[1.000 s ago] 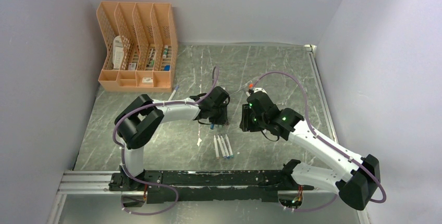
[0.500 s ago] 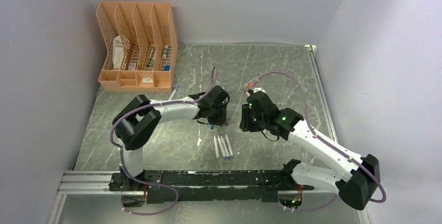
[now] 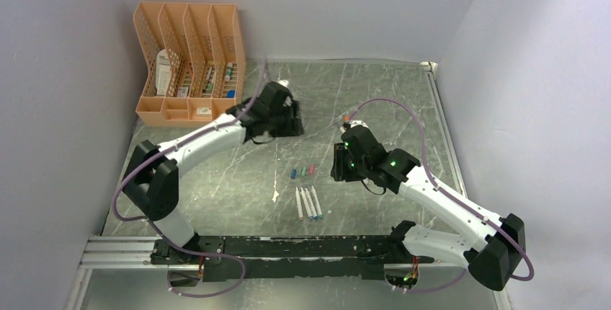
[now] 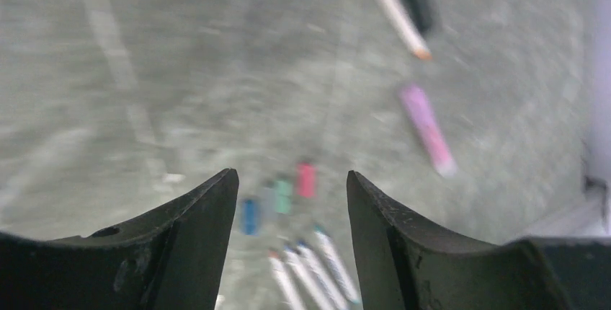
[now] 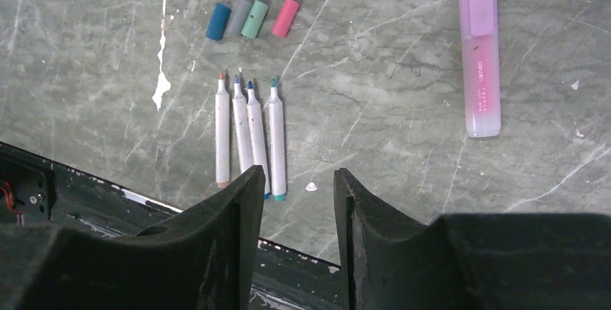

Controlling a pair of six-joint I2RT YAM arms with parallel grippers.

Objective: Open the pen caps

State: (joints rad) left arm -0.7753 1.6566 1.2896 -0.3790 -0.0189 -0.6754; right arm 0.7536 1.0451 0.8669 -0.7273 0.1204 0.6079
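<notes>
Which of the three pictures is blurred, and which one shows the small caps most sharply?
Left wrist view: smeared, apparently by motion, so the caps are soft coloured blobs. Right wrist view: sharp; the four caps, the white pens and the pink highlighter have crisp edges. Top view: in focus and evenly lit, but the caps are tiny there.

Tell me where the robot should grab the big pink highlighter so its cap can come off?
Grip the pink highlighter on its long pale barrel, not its darker cap. It lies flat on the table with bare space both sides, so the right claw could probably come straight down, pinching across the narrow width and leaving the cap free.
</notes>
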